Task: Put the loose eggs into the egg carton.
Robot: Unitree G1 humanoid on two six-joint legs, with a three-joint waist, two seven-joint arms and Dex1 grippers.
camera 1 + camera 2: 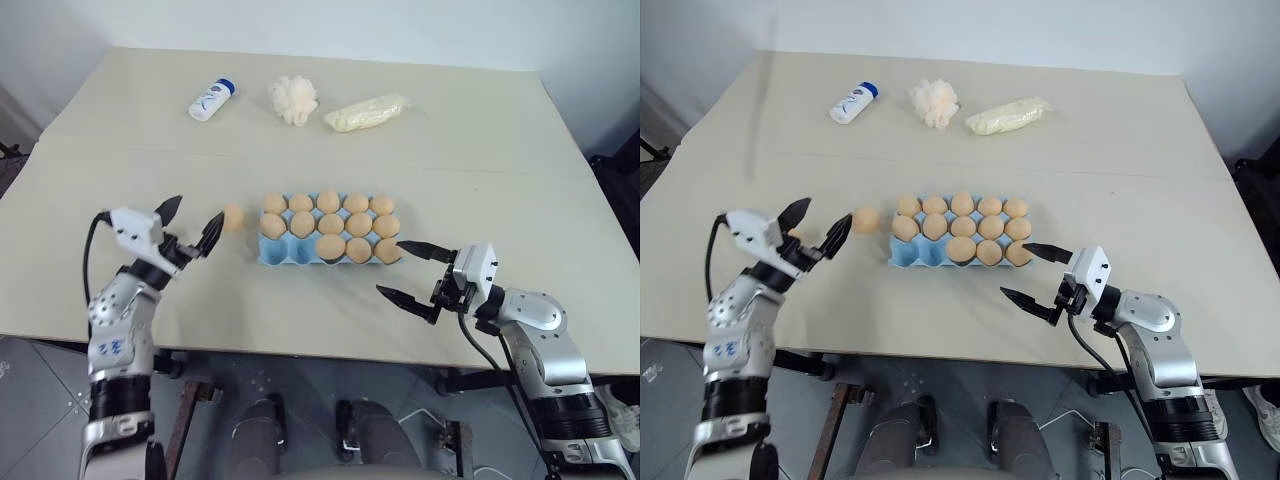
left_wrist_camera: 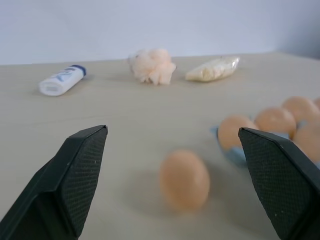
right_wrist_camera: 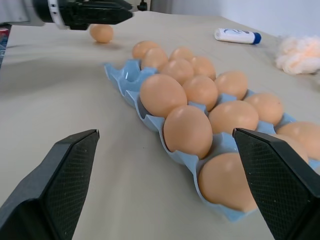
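One loose egg [image 1: 233, 217] is seen on the table [image 1: 120, 140] just left of the egg carton [image 1: 272, 252], whose near-left cups are unfilled. The left gripper [image 1: 192, 225] is spread wide beside that egg; the right gripper [image 1: 410, 270] gapes wide near the carton's right corner.

Even, soft daylight fills the scene; shadows under things are faint. In the left wrist view the loose egg [image 2: 184, 180] at lower centre is blurred, and the egg carton [image 2: 231, 151] at right is soft.
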